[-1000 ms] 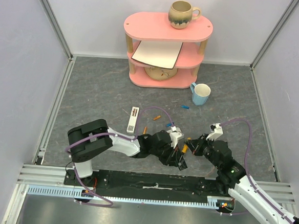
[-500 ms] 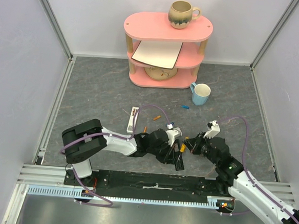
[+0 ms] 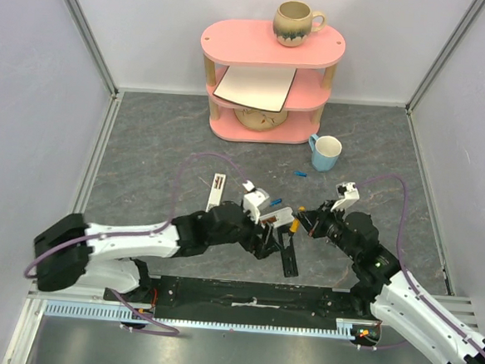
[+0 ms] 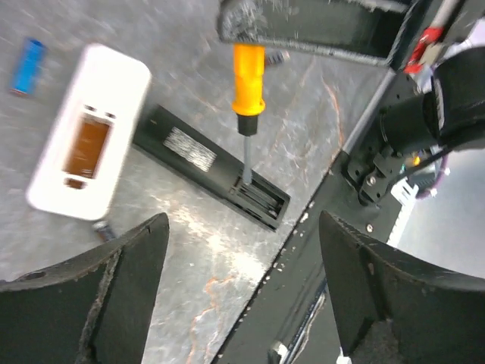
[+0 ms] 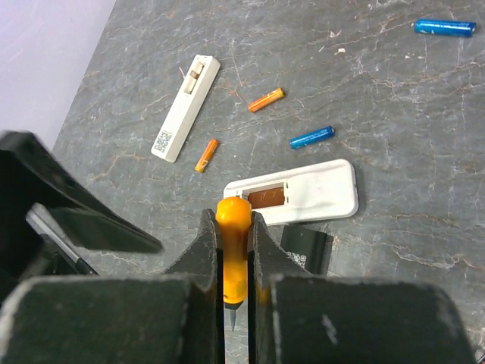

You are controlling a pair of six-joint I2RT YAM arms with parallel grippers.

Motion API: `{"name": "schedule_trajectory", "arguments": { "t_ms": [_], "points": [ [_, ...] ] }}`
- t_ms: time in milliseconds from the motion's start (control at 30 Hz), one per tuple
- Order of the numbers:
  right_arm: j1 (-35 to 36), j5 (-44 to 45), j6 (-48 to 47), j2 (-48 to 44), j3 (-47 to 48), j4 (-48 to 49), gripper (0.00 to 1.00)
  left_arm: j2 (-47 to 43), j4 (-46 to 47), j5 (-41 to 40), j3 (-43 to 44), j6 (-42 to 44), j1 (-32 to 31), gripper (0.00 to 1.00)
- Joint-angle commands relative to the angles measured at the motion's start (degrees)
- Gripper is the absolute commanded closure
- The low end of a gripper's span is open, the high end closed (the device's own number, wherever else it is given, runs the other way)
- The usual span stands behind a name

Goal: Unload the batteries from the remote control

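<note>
Right gripper [image 5: 231, 227] clamps the screwdriver [image 4: 248, 76], tip in the air over the black remote [image 4: 189, 148], four-o'clock end; left gripper [image 4: 242, 224] hangs above, jaws spread.

With left arm [image 3: 130, 241] stretched low toward centre, left claw [image 4: 242, 227] spread wide, fingers pointing mostly sideways. With right arm [image 3: 409, 298] angled in from the right, right claw [image 5: 232, 220] clamped on orange-handled steel screwdriver [image 4: 248, 76], near the left.

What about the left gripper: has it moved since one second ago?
Yes. In the top view the left gripper shifted left and farther out, nearer the slim white remote.
</note>
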Motion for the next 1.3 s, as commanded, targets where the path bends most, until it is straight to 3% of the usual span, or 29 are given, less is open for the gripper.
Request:
{"name": "schedule_trajectory", "arguments": {
  "t_ms": [0,100,333,600,967,1100,1167,1200,1267],
  "points": [
    [0.1,-0.2,-2.6,2.5,3.8,3.3,1.00,-13.0,-7.7,-14.9,-1.8,6.5,0.0,0.11],
    [0.2,-2.1,-2.8,5.3,4.5,4.6,1.00,-17.9,-13.2,-21.5,-1.9,9.0,0.1,0.02],
    [0.2,2.0,-4.8,11.6,8.0,0.2,1.00,-24.0,-20.7,-26.6,-0.9,10.1,0.1,0.01],
    [-2.7,10.4,-8.3,19.0,14.1,-11.5,1.00,-22.3,-21.3,-26.2,-2.1,7.9,0.1,0.01],
    [-8.5,5.9,-11.1,34.1,14.6,-10.5,0.98,-18.0,-20.9,-23.6,-1.1,7.2,0.2,0.02],
    [-8.9,6.0,-12.1,35.5,14.9,-9.7,0.88,-17.0,-21.0,-23.1,-0.8,7.2,0.1,0.02],
    [-8.9,6.4,-12.6,34.8,14.9,-9.3,0.75,-16.9,-20.9,-22.9,-0.8,7.2,0.1,0.02],
    [-8.9,6.4,-12.6,34.3,14.7,-9.1,0.62,-16.8,-20.7,-22.9,-0.9,7.2,0.1,0.02],
    [-8.9,7.4,-12.5,32.5,14.4,-8.9,0.48,-16.6,-20.8,-23.0,-0.9,7.2,0.2,0.02]
  ]
}}
